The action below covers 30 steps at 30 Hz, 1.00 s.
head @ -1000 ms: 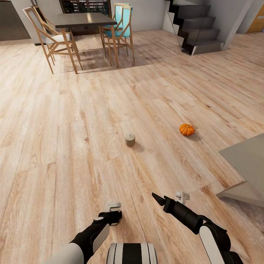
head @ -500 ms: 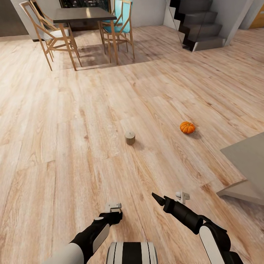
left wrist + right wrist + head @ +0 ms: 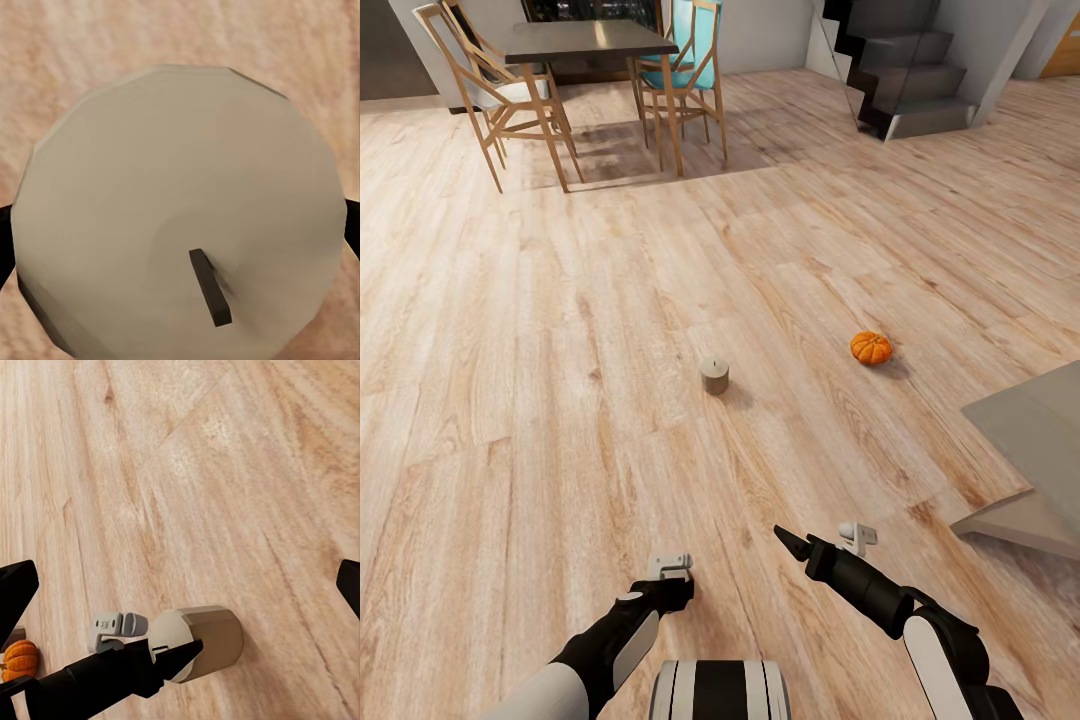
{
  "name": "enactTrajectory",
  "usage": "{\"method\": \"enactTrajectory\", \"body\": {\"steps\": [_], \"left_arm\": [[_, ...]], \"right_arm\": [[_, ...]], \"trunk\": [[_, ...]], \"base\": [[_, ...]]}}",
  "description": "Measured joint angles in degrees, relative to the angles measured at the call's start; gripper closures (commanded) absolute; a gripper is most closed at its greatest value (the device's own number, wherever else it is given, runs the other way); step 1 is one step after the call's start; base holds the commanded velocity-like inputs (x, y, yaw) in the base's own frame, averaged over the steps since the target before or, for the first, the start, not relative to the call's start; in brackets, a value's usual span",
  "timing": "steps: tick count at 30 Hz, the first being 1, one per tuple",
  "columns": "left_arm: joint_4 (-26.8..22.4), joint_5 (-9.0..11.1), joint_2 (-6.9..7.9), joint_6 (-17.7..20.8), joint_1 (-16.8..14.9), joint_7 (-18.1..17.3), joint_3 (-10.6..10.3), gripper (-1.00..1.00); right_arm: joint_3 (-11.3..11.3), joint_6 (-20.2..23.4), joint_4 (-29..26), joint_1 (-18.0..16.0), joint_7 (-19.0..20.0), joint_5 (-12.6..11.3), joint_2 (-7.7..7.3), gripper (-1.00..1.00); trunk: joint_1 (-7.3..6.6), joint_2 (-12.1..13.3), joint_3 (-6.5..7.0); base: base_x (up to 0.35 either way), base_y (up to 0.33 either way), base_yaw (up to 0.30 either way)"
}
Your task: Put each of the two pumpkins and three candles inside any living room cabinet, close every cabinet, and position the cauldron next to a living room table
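Note:
My left gripper hangs low over the floor, shut on a beige candle; the candle's flat top and wick face the left wrist camera. The right wrist view looks across at that held candle on the end of my left arm. A second candle stands upright on the floor ahead of me. To its right lies one orange pumpkin, which also shows in the right wrist view. My right gripper is open and empty. The cabinet and cauldron are out of view.
A dark dining table with wooden chairs stands at the back left. Grey stairs rise at the back right. The corner of a low grey table juts in at the right. Wooden floor lies between.
The head camera shifted a little a second ago, so the far table and stairs sit slightly higher in the picture. Both arms, the floor candle and the pumpkin have stayed put.

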Motion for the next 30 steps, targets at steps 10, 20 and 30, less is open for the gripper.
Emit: {"method": "enactTrajectory", "body": {"steps": [10,20,30], "left_arm": [[-0.04,0.07,0.01,0.00,0.01,0.02,0.03,1.00],[-0.05,0.10,0.04,0.00,0.01,-0.04,0.04,1.00],[-0.03,0.24,0.09,0.00,0.03,-0.02,0.06,1.00]], "right_arm": [[0.00,0.00,0.00,0.00,0.00,0.00,0.00,-1.00],[-0.02,0.00,0.00,0.00,0.00,-0.02,0.00,-1.00],[-0.08,0.00,0.00,0.00,0.00,-0.04,0.00,-1.00]], "trunk": [[0.00,0.00,0.00],[0.00,0.00,0.00],[-0.02,0.01,0.21]], "base": [[0.000,0.000,0.000],[0.000,0.000,0.000],[0.000,0.000,0.000]]}}
